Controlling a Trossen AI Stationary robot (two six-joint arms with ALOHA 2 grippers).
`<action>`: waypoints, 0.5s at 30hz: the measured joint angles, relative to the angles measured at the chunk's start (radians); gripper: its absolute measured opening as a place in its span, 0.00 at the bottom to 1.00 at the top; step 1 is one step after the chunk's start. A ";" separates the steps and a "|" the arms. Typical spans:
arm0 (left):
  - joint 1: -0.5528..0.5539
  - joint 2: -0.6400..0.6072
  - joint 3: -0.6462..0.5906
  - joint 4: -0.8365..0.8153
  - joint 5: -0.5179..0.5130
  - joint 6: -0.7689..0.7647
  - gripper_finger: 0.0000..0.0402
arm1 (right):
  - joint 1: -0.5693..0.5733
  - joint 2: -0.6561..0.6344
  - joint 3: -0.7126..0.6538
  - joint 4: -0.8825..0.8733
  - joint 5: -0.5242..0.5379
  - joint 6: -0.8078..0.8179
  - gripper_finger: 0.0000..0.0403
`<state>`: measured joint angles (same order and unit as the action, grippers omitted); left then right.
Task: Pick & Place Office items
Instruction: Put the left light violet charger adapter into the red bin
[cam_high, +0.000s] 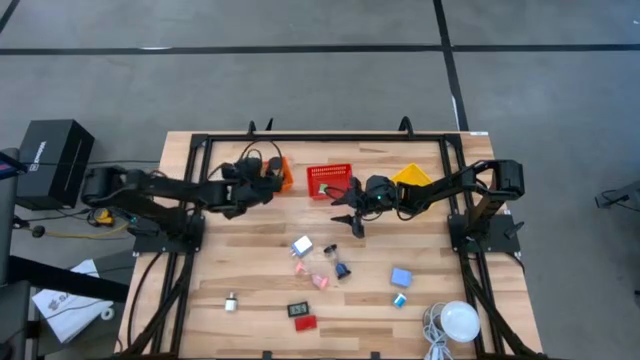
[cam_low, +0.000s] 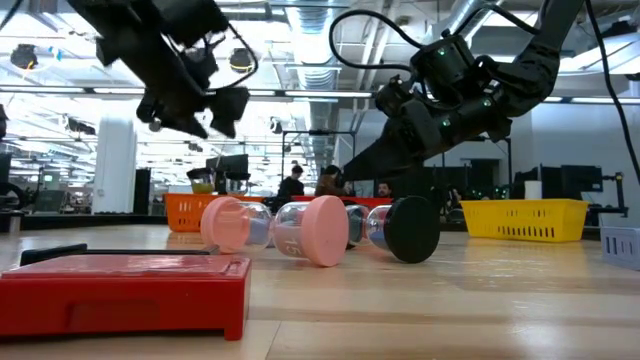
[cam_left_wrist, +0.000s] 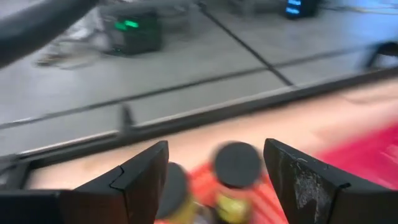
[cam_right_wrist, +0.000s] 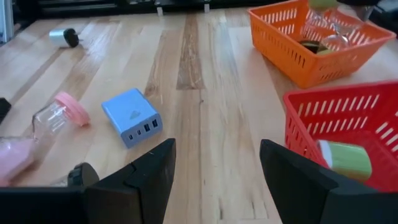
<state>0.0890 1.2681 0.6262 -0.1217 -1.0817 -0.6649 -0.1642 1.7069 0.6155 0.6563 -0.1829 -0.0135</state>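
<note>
Grey concrete floor surrounds a pale wooden table (cam_high: 250, 280) with a black frame along its edges; the level view shows an open workshop behind with seated people.

Left side: a black box (cam_high: 48, 160) sits on the floor off the table. The left arm reaches in over the back of the table. The left gripper (cam_high: 268, 172) hangs over the orange mesh basket (cam_high: 286, 172), fingers (cam_left_wrist: 140, 180) spread apart and holding nothing; its wrist view is blurred, but black-capped jars (cam_left_wrist: 235, 167) seem to lie in the basket below.

Front left: a small black-capped cylinder (cam_high: 230, 301) lies alone near the front edge.

Centre back: a red mesh basket (cam_high: 328, 181) with a green-and-tan item (cam_right_wrist: 344, 158) inside.

Centre: a white-and-blue block (cam_high: 302, 245), clear jars with pink caps (cam_low: 320, 230), and one black-capped jar (cam_low: 408, 228) lie close together on the boards. Nearer the front are a small black device (cam_high: 297, 310) and, just beside it, a flat red rectangle (cam_high: 305, 322).

Right of centre: the right gripper (cam_high: 352, 212) hovers above the table just in front of the red basket, fingers (cam_right_wrist: 140, 177) parted and empty. A yellow mesh basket (cam_high: 411, 176) sits behind the right arm.

Right front: a light blue block (cam_high: 401, 277) and a smaller blue piece (cam_high: 399, 300); a white dome with a cable (cam_high: 458, 322) near the corner.
</note>
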 joint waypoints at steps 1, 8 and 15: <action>-0.011 -0.024 0.000 0.001 0.037 0.022 0.65 | 0.000 0.000 0.000 0.000 0.000 0.004 0.56; -0.097 -0.116 0.000 0.010 0.231 0.085 0.65 | -0.002 0.000 0.000 0.015 0.000 0.006 0.56; -0.188 -0.090 0.000 0.018 0.374 0.082 0.65 | 0.014 0.000 0.030 -0.013 0.000 0.000 0.56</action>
<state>-0.0990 1.1780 0.6258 -0.1040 -0.7073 -0.5827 -0.1502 1.7069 0.6451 0.6437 -0.1825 -0.0133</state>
